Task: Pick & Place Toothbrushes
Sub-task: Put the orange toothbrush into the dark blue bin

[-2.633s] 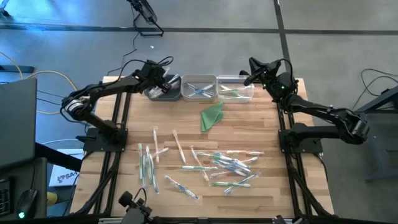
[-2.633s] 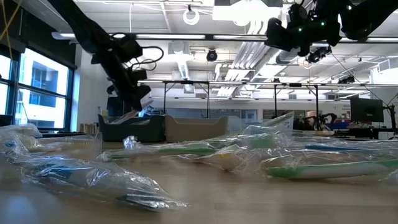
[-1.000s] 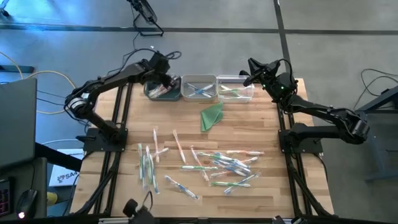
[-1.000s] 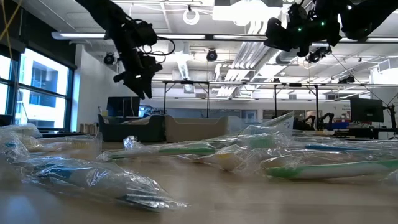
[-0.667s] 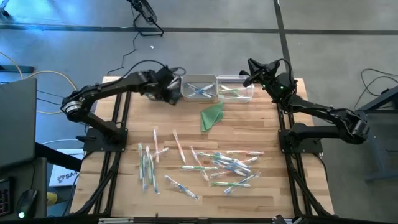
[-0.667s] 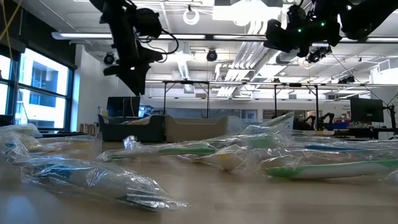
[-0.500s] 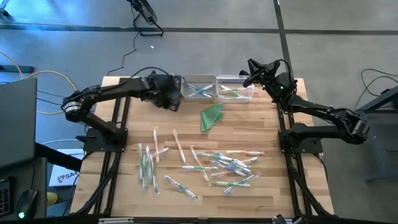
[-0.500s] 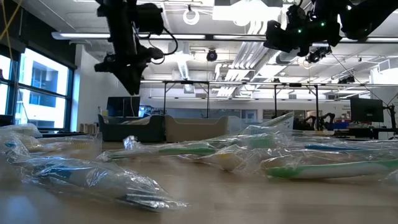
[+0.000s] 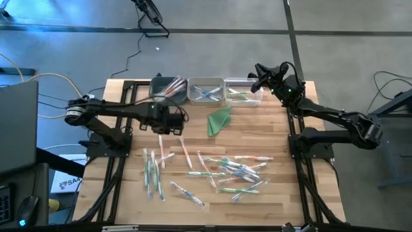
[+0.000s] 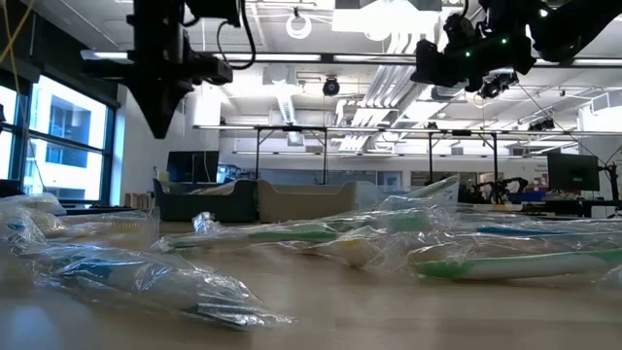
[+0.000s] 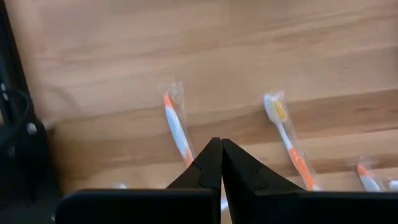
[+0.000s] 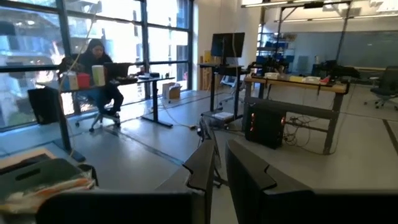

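Several wrapped toothbrushes [image 9: 225, 173] lie scattered flat on the near half of the wooden table, and in the low view they [image 10: 321, 233] fill the foreground. My left gripper [image 9: 168, 125] hangs shut and empty, pointing down, well above the table's left-middle. Below its tips [image 11: 221, 142] lie two orange-and-white toothbrushes [image 11: 176, 127] [image 11: 287, 140]. My right gripper [image 9: 256, 76] waits high over the far-right bin, pointing level into the room. Its fingers [image 12: 219, 152] stand nearly together with nothing between them.
Three bins stand along the far edge: the left one [image 9: 168, 89] holds orange brushes, the middle one [image 9: 206, 90] blue, the right one [image 9: 243, 91] green. A folded green triangle [image 9: 219, 120] lies just in front of them. A person sits at a desk [image 12: 102, 74] far off in the room.
My left gripper has swung from over the far-left bin toward the near edge, out over the table's left-middle. On the way it rolled, tipped to point down, and shut, with nothing in it. Orange brushes now show in the left bin.
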You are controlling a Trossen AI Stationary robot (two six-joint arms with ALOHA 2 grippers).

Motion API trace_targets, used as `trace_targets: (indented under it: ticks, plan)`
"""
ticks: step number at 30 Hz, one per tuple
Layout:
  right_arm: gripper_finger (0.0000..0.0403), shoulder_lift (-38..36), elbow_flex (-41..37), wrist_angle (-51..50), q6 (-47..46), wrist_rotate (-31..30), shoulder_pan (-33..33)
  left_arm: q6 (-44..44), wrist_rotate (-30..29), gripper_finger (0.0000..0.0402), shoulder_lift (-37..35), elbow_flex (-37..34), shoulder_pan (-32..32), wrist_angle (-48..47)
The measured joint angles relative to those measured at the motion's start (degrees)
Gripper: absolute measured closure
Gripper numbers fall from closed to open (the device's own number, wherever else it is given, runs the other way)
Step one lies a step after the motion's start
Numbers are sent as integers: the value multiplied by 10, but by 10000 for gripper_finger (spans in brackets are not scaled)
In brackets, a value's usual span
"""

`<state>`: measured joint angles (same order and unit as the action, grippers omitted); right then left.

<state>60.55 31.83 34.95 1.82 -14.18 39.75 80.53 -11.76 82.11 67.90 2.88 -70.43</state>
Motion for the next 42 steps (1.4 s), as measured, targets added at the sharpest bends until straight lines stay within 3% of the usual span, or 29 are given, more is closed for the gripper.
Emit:
trace_targets:
  ticks: [8,19,32,35,42]
  plan:
    - [369,0,0,-5,0,56,0,96,-5,401,-4,-63,-59,66]
    - [369,0,0,-6,0,58,0,176,8,401,-81,-160,-90,151]
    - [369,0,0,-11,0,58,0,189,6,401,-106,-168,-89,194]
    - [369,0,0,-12,-1,58,0,190,-17,401,-107,-168,-89,203]
    - [369,0,0,-13,-2,58,0,263,-23,385,-106,-168,-89,152]
